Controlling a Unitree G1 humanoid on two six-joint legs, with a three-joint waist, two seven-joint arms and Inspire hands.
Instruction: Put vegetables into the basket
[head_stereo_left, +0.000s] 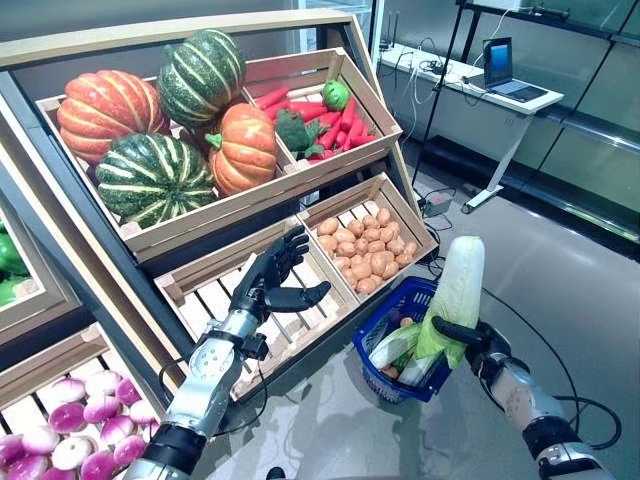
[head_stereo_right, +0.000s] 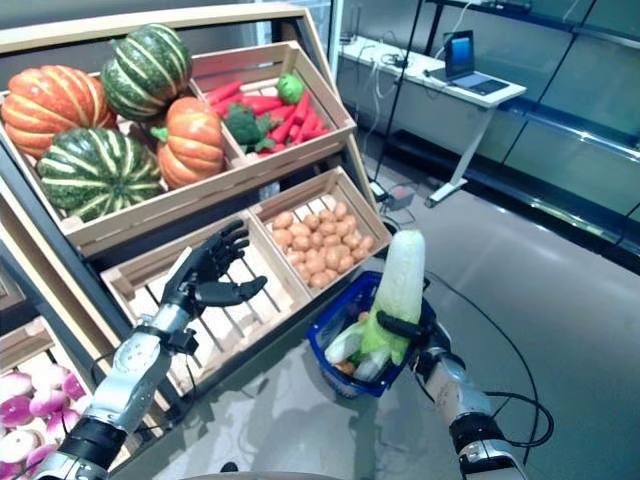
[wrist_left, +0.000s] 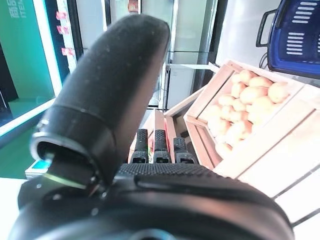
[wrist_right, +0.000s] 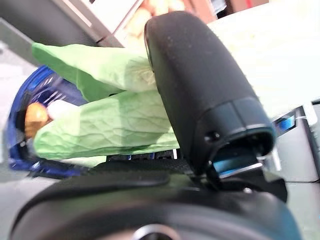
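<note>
My right hand (head_stereo_left: 482, 342) is shut on a long napa cabbage (head_stereo_left: 456, 290), white at one end and green-leafed at the other, and holds it upright with its leafy end over the blue basket (head_stereo_left: 374, 354) on the floor. The right wrist view shows my thumb (wrist_right: 200, 95) across the green leaves (wrist_right: 100, 127). In the basket lie another pale green-white vegetable (head_stereo_left: 392, 347) and small brown ones (head_stereo_left: 390, 372). My left hand (head_stereo_left: 268, 280) is open, fingers straight, over the slatted wooden crate (head_stereo_left: 215, 295) on the stand's lower shelf. It also shows in the left wrist view (wrist_left: 155, 147).
The wooden vegetable stand (head_stereo_left: 250, 200) rises to the left and behind the basket, with a crate of potatoes (head_stereo_left: 365, 250) right beside the basket. A white desk with a laptop (head_stereo_left: 500, 80) stands at the back right. Grey floor (head_stereo_left: 560, 270) spreads to the right.
</note>
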